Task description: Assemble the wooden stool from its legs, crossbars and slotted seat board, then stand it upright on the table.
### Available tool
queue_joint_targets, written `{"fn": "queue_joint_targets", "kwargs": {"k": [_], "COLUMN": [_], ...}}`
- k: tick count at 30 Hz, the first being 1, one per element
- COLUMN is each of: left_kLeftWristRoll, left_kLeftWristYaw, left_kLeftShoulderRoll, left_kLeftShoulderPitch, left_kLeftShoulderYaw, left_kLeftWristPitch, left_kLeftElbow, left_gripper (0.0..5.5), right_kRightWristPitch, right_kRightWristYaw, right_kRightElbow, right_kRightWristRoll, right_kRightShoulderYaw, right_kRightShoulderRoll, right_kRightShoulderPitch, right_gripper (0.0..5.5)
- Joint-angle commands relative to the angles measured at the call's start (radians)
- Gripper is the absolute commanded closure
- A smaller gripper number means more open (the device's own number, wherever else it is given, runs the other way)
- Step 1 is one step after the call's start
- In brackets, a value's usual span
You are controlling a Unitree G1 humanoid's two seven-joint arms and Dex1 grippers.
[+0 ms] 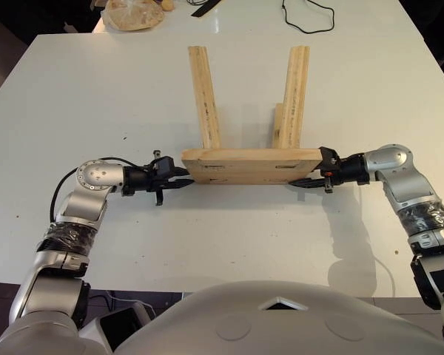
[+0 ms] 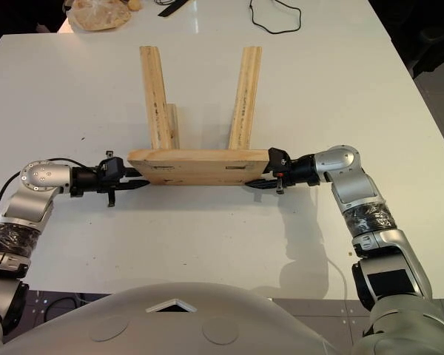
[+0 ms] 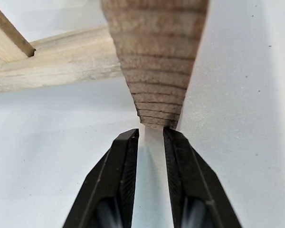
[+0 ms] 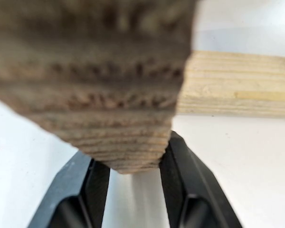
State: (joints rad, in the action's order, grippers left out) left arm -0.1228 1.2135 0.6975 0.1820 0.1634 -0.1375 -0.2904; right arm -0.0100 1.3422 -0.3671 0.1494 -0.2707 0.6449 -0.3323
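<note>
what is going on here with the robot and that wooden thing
The robot is working on a wooden stool that looks put together and lies on its side on the white table. The seat board stands on edge nearest the robot, and the legs point away. The right claw grips the board's right end. The left claw sits at the left end, slightly open, its tips at the wood rather than around it. The stool is not yet upright.

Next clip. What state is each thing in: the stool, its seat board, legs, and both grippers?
stool: assembled, lying on its side, not yet upright.
seat board: on edge on the table.
legs: fitted, pointing away from the robot.
left gripper: slightly open at the seat board's left end.
right gripper: shut on the seat board's right end.
</note>
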Motion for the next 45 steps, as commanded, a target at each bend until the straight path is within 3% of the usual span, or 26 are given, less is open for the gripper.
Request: {"fn": "queue_joint_targets", "kwargs": {"k": [1, 7, 22, 28, 32, 36, 38, 41, 45], "left_kLeftWristRoll": [0.001, -0.012, -0.024, -0.079, -0.291, -0.648, -0.890, -1.250, -1.485], "left_kLeftWristYaw": [0.017, 0.047, 0.038, 0.089, 0.065, -0.110, -0.300, -0.648, -1.004], "left_kLeftShoulderRoll": [0.004, 0.025, -0.035, -0.010, -0.052, -0.133, -0.203, -0.314, -0.482], "left_kLeftShoulderPitch": [-0.001, -0.004, 0.052, 0.009, 0.004, 0.025, 0.060, 0.092, 0.089], "left_kLeftShoulderYaw": [0.016, 0.008, 0.011, -0.002, -0.088, -0.266, -0.368, -0.432, -0.377], "left_kLeftWristPitch": [0.023, 0.028, -0.011, 0.041, 0.291, 0.636, 0.733, 0.699, 0.486], "left_kLeftElbow": [0.022, 0.029, 0.019, 0.050, 0.196, 0.367, 0.425, 0.508, 0.631], "left_gripper": [3.96, 3.21, 3.21, 3.98, 4.09, 4.06, 4.04, 4.04, 3.99], "right_kRightWristPitch": [0.000, -0.004, 0.013, -0.042, -0.221, -0.601, -0.753, -0.855, -0.670], "right_kRightWristYaw": [0.006, 0.006, 0.006, 0.024, 0.039, -0.030, -0.130, -0.411, -0.795], "right_kRightElbow": [0.007, 0.015, 0.001, 0.032, 0.139, 0.352, 0.430, 0.500, 0.562], "right_kRightWristRoll": [-0.006, -0.006, -0.021, 0.025, 0.159, 0.485, 0.669, 1.043, 1.453], "right_kRightShoulderYaw": [-0.003, -0.002, -0.009, 0.011, 0.067, 0.227, 0.320, 0.435, 0.424], "right_kRightShoulderRoll": [-0.013, -0.015, -0.028, -0.027, -0.043, -0.091, -0.138, -0.246, -0.351], "right_kRightShoulderPitch": [-0.021, -0.014, -0.023, -0.009, 0.015, 0.027, 0.014, -0.040, -0.096], "right_gripper": [4.13, 4.13, 4.15, 4.15, 4.15, 4.14, 4.13, 4.09, 4.04]}}
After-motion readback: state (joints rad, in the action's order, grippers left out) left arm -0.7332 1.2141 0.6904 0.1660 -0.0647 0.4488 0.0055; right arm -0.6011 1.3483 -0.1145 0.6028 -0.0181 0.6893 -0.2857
